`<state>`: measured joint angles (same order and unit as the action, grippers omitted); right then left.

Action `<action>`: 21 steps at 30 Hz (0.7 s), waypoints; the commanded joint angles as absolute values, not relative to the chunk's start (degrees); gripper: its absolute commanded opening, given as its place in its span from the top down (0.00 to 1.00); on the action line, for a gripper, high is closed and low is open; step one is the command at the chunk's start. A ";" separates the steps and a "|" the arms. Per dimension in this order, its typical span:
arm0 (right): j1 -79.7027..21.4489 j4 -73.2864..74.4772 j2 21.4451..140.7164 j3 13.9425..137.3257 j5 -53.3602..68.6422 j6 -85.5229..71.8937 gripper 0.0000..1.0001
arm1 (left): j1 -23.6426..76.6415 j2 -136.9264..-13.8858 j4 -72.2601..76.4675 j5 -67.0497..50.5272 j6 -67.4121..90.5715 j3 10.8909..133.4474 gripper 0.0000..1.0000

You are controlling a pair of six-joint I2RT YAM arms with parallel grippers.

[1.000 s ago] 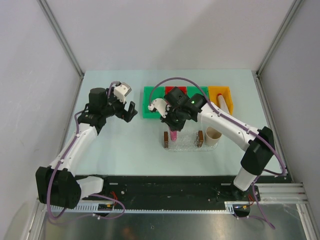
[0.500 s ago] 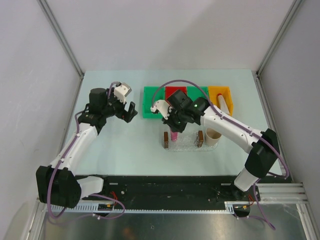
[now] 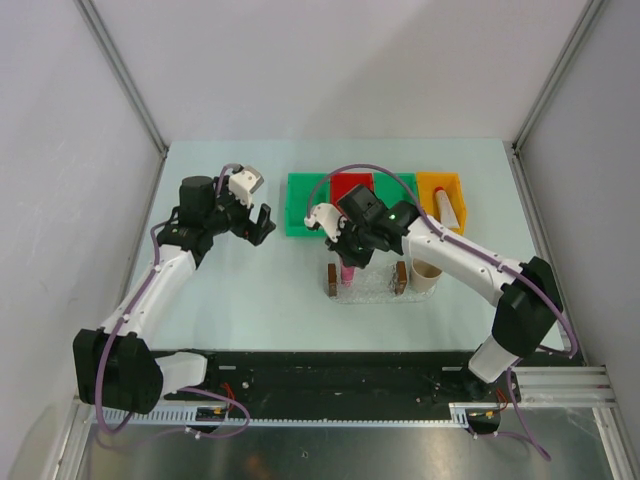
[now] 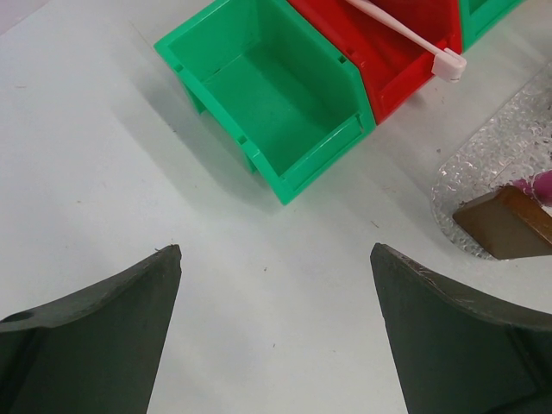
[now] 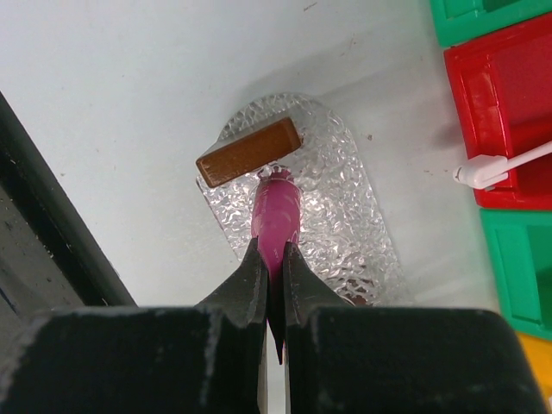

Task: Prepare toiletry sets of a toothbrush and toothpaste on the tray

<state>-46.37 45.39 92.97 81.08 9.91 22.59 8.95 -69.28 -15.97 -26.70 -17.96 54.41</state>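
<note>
Right wrist view: toothbrush across red bin, just beside tray

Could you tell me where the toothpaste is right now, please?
In the right wrist view, the toothpaste is pinched in the right gripper over the tray, its tip by a brown handle.
</note>
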 commanded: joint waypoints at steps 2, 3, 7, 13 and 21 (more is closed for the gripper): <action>-46.14 41.13 90.00 79.90 10.72 22.59 0.99 | 8.35 -69.26 -15.03 -28.48 -16.17 54.05 0.05; -46.14 40.96 89.91 79.72 10.72 22.50 0.98 | 8.35 -69.34 -15.03 -28.56 -16.17 54.14 0.05; -46.14 39.82 89.65 78.40 10.20 22.68 0.97 | 8.26 -69.43 -15.03 -28.74 -16.17 54.23 0.05; -46.14 38.76 89.21 77.17 9.67 22.85 0.92 | 8.17 -69.43 -14.94 -28.74 -16.26 54.05 0.05; -46.23 38.32 87.90 77.26 8.62 22.85 0.69 | 8.17 -69.87 -15.03 -28.92 -16.35 53.96 0.05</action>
